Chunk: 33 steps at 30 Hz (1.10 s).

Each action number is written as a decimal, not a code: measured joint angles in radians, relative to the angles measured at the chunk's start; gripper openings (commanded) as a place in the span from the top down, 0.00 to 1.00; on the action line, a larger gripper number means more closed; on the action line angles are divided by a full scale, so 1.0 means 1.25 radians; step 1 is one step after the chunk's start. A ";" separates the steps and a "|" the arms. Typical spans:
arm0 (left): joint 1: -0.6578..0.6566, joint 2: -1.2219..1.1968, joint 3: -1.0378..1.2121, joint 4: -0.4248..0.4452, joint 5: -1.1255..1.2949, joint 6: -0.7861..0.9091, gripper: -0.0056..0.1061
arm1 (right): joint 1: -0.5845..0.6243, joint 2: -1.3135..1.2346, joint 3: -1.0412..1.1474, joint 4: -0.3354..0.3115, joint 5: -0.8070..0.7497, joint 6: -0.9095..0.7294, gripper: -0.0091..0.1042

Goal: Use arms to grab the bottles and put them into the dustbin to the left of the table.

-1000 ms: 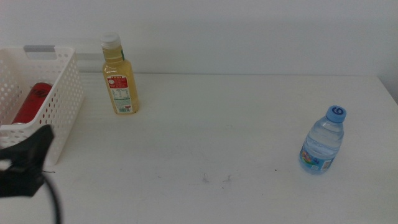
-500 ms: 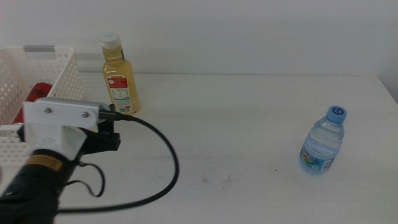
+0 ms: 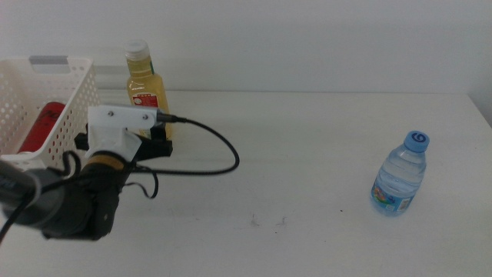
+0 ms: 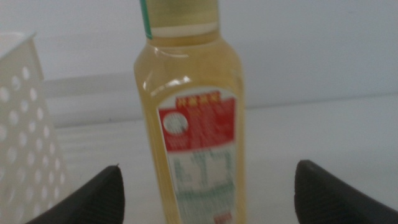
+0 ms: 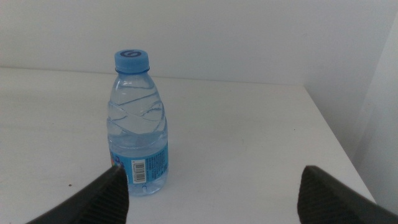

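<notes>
Step in hand: approach to juice bottle [image 4: 191, 118], upright near dustbin [image 3: 77, 115]; left gripper [image 4: 205, 196] spread wide, bottle between jaws, seemingly untouched (view blurred). Can [image 3: 38, 127] in dustbin already. Water bottle [image 5: 137, 127] upright at table's [image 3: 307, 154] right side; right gripper [image 5: 211, 196] spread, empty, apart from it. Next, probably: advance, clamp, lift.

The middle view looks forward and down over the wide white surface [image 3: 307, 154]; both wrist views sit low and close, each sharing one bottle with it.
</notes>
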 measured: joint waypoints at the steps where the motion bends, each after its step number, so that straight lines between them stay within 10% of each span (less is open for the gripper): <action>1: 0.007 0.019 -0.023 0.002 0.000 -0.002 0.11 | 0.000 0.000 0.000 0.000 0.000 0.000 0.10; 18: 0.072 0.246 -0.367 0.068 0.114 -0.005 0.13 | 0.000 0.000 0.000 0.000 0.000 0.000 0.10; 22: 0.073 0.263 -0.386 0.070 0.131 -0.005 0.38 | 0.000 0.000 0.000 0.000 0.000 0.000 0.10; 27: 0.073 0.229 -0.366 0.075 0.179 -0.005 0.95 | 0.000 0.000 0.000 0.000 0.000 0.000 0.10; 33: 0.057 -0.006 -0.210 0.127 0.390 -0.033 0.97 | 0.000 0.000 0.000 0.000 0.000 0.000 0.10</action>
